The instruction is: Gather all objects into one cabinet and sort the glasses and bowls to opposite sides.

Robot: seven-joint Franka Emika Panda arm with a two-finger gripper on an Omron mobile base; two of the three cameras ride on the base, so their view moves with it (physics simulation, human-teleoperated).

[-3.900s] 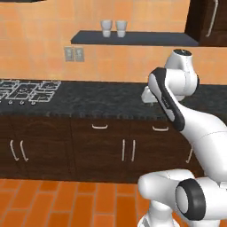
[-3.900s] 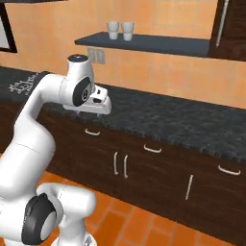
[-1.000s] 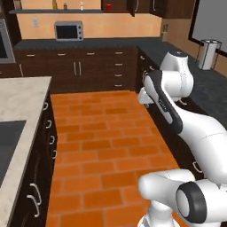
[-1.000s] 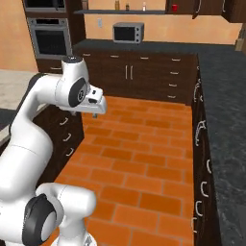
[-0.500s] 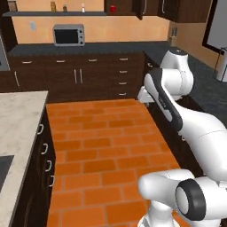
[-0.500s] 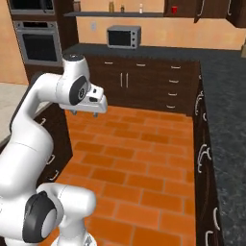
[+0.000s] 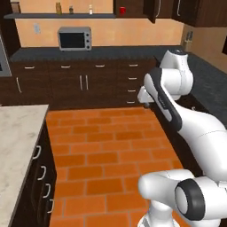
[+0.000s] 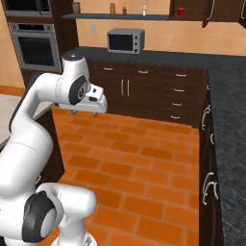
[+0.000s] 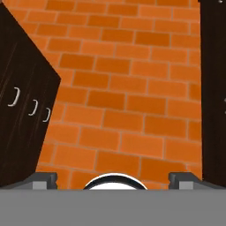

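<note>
A small red cup [image 7: 122, 9], one of the glasses, stands high up inside the dark wall cabinet [image 7: 135, 8] at the far end of the kitchen, also seen as the red cup [image 8: 181, 11] in the cabinet [image 8: 192, 9]. Its door looks ajar. My gripper [image 7: 145, 103] hangs over the brick floor, far from the cabinet and well below it. In the right base view the gripper [image 8: 83, 113] points down. The hand view shows the gripper [image 9: 113, 179] open, its fingertips [image 9: 44, 180] wide apart with nothing between them. The bowls are out of view.
A microwave [image 7: 75, 39] sits on the far dark counter under a shelf [image 7: 57, 15] of small bottles. A wall oven [image 8: 36, 50] is at the left. A pale island top [image 7: 17, 133] flanks the orange brick floor [image 7: 102, 150]; a dark counter [image 8: 230, 96] runs along the right.
The whole picture has shifted: the base has turned and driven, so the microwave wall and the upper cabinet now face me closer. The arm's pose and the open gripper are unchanged.
</note>
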